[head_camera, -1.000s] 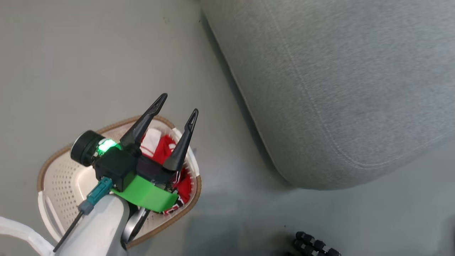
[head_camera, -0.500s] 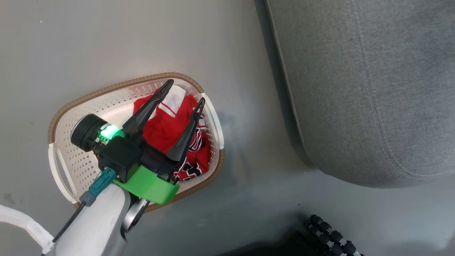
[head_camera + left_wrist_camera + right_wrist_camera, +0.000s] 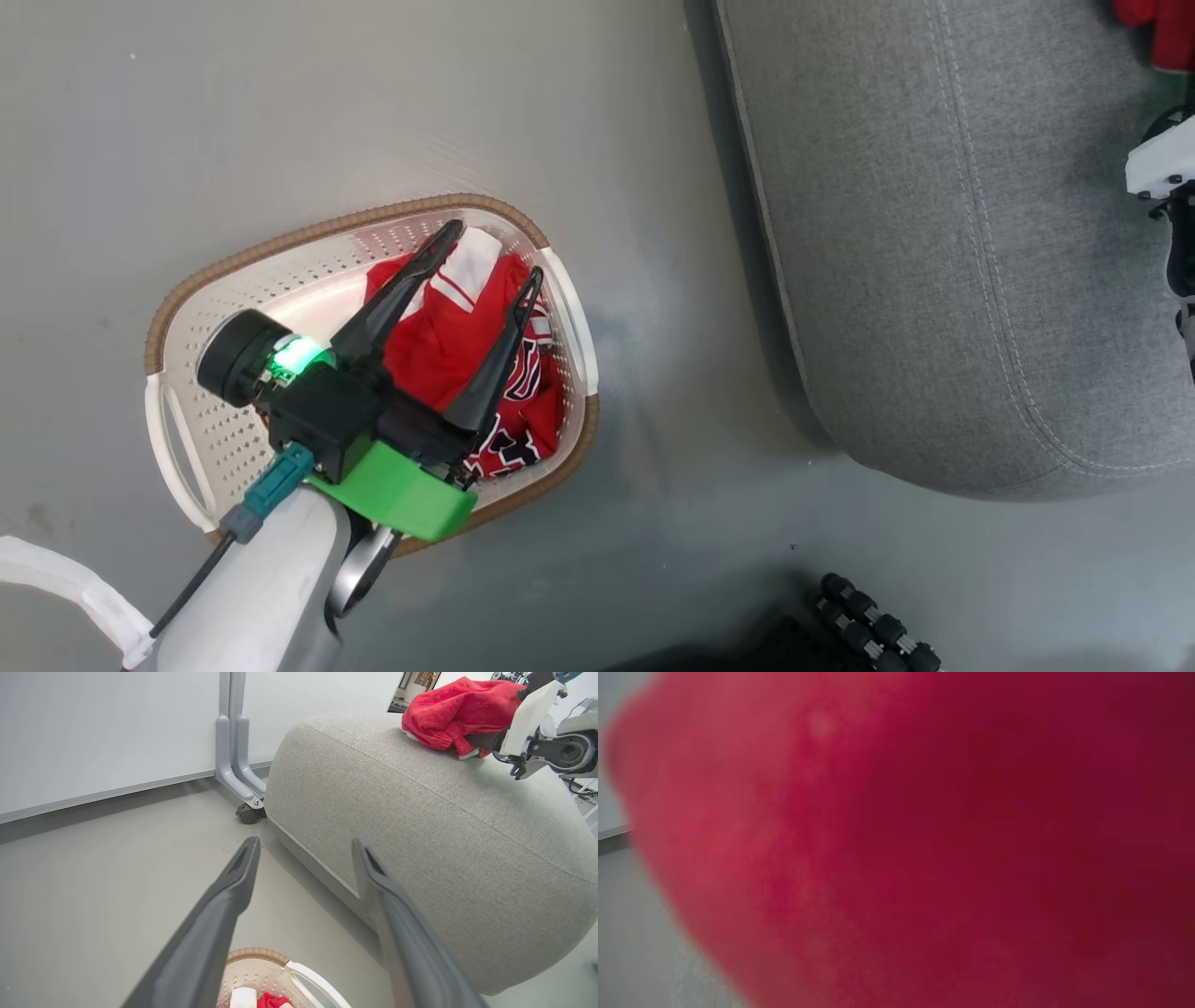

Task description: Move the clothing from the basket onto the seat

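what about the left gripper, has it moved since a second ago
Yes. Against the basket, the left gripper has moved inward: its fingertips reached past the far rim then, and now sit inside it, over the red jersey.

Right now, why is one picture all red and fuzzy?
Right wrist view: the red garment sits very close to the lens, so it blurs. Left wrist view: sharp, but wide-angle, bulging the seat. Head view: sharp, soft shadow along the seat's edge.

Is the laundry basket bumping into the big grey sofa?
Apart. The head view shows a strip of grey floor running between the laundry basket and the edge of the sofa cushion.
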Tool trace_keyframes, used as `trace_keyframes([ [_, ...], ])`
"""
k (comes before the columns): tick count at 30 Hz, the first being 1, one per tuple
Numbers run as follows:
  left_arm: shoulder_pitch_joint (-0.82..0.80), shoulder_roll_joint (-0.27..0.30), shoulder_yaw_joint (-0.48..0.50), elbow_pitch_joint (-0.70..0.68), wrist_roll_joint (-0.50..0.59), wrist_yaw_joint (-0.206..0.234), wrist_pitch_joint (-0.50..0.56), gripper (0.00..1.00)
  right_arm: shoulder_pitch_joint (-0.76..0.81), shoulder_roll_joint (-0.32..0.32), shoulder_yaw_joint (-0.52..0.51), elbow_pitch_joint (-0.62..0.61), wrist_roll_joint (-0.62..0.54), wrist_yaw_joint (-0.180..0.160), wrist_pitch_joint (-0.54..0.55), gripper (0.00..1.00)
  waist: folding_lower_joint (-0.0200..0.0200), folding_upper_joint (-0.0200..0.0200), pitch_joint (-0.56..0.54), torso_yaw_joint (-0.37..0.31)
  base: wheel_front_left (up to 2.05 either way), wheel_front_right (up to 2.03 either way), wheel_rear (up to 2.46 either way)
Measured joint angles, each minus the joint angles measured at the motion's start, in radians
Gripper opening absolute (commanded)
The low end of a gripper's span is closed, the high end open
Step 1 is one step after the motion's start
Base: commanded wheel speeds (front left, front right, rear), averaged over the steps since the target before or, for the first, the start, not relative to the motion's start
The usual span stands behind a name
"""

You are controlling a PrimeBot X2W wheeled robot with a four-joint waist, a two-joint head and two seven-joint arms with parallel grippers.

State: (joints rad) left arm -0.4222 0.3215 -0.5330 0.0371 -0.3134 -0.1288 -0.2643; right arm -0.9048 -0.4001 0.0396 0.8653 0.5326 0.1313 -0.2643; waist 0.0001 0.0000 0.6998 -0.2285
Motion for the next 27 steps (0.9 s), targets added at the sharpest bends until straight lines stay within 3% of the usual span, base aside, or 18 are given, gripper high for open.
trace_keyframes([
  [1,0.003,-0.002,-0.002,0.003,-0.002,0.0,0.0,1.0,-0.005,-0.003,0.016,0.01,0.016,0.0,0.0,0.25,0.0,0.0,-0.007,-0.001,0.0,0.0,0.0],
  [2,0.005,-0.004,-0.003,0.005,-0.003,0.0,0.0,1.0,-0.008,-0.006,0.023,0.015,0.028,0.0,0.0,0.79,0.0,0.0,-0.012,-0.002,0.0,0.0,0.0],
  [3,0.008,-0.006,-0.004,0.008,-0.005,0.0,0.0,1.0,-0.011,-0.012,0.037,0.028,0.044,0.0,0.0,1.0,0.0,0.0,-0.022,-0.003,0.0,0.0,0.0],
  [16,0.09,-0.075,0.016,0.044,-0.029,0.0,0.0,1.0,0.072,-0.073,0.186,0.094,0.165,0.0,0.0,1.0,-0.0001,0.0,-0.178,-0.013,0.0,0.0,0.0],
  [20,0.14,-0.1,0.029,0.051,-0.029,0.0,0.0,1.0,0.127,-0.094,0.282,0.106,0.227,0.0,0.0,1.0,-0.0001,0.0,-0.256,-0.017,0.0,0.0,0.0],
  [27,0.235,-0.153,0.082,0.053,-0.039,0.0,0.0,1.0,0.204,-0.163,0.358,-0.035,0.344,0.0,0.0,1.0,-0.0002,0.0,-0.39,-0.022,0.0,0.0,0.0],
])
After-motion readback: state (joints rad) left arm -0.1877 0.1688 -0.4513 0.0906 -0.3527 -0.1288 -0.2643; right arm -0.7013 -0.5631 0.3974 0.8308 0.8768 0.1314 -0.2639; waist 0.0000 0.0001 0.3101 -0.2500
